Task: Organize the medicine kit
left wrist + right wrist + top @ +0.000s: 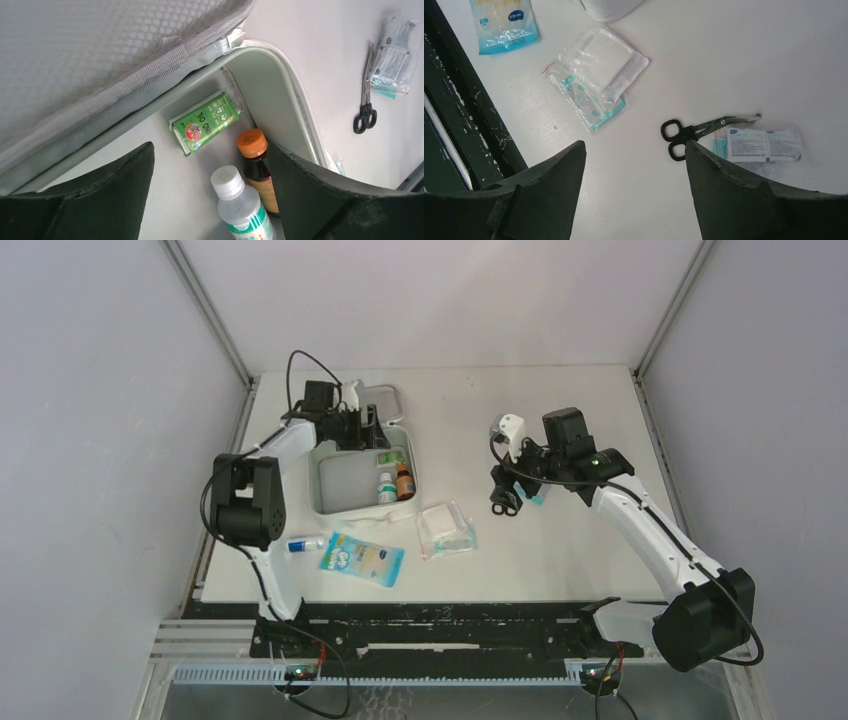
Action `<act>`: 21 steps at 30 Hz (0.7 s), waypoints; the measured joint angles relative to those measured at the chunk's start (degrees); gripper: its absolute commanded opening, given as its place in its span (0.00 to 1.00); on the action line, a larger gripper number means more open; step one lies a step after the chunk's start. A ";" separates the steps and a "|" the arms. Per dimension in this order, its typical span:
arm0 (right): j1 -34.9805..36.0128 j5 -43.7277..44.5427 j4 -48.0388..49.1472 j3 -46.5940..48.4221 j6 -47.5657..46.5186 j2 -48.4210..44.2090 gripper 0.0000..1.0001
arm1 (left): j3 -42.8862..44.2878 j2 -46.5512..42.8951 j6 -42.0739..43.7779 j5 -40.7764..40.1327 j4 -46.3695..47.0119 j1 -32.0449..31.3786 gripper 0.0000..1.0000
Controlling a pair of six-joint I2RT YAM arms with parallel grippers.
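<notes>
Medicine kit (345,483) lies open on the surface (560,420); left fingers (100,200), apart, hover over it beside the orange-capped bottle (257,167) and could topple it. Right of the kit, right fingers (734,195), apart, may skid flat scissors (704,131).

Top cam is fixed high behind the near edge, tilted down and forward. It gives me the whole bench (560,420) at long range. Left wrist cam is close in, just over the open medicine kit (280,75). It looks down into one corner past its own jaws, with bench beyond at top right. Right wrist cam hangs higher over the bench, facing down, with its jaws framing the bottom edge. Both wrist views share the scissors (699,130) and the white packet (764,145) touching them. Top cam covers both areas.
</notes>
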 measured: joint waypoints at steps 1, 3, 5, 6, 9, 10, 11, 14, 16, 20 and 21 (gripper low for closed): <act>0.00 0.02 0.04 0.00 0.00 -0.11 0.73 | -0.26 -1.09 0.72 -0.50 0.02 0.00 0.89; 0.00 0.04 0.13 0.00 0.00 -0.31 0.73 | -1.07 -3.69 2.14 -1.60 -0.07 0.04 0.92; 0.00 0.11 0.28 0.00 0.00 -0.42 0.73 | -1.79 -5.79 3.28 -2.12 0.02 0.07 0.94; 0.00 0.20 0.37 0.00 0.00 -0.44 0.73 | -2.32 -6.95 3.93 -2.60 0.07 0.07 0.95; 0.00 0.26 0.55 0.00 0.00 -0.46 0.74 | -4.15 -10.14 5.79 -3.65 0.57 0.07 0.98; 0.00 0.31 0.59 0.00 0.00 -0.46 0.74 | -4.96 -11.32 6.36 -4.17 0.83 0.07 0.98; 0.00 0.33 0.66 0.00 -0.02 -0.46 0.74 | -5.97 -12.55 7.10 -4.63 1.42 0.07 0.99; 0.00 0.79 0.81 0.00 0.00 -0.48 0.77 | -9.70 -16.63 8.94 -6.56 3.69 0.07 1.00; 0.00 1.27 1.22 -0.26 0.00 -0.61 0.78 | -12.74 -20.04 10.38 -8.24 5.60 0.07 1.00; -0.04 2.49 1.73 -1.36 0.00 -1.60 0.82 | -17.97 -27.02 13.86 -12.13 9.51 0.07 1.00; -0.07 2.95 1.86 -1.62 0.00 -1.90 0.82 | -18.86 -28.50 14.75 -13.05 10.27 0.07 1.00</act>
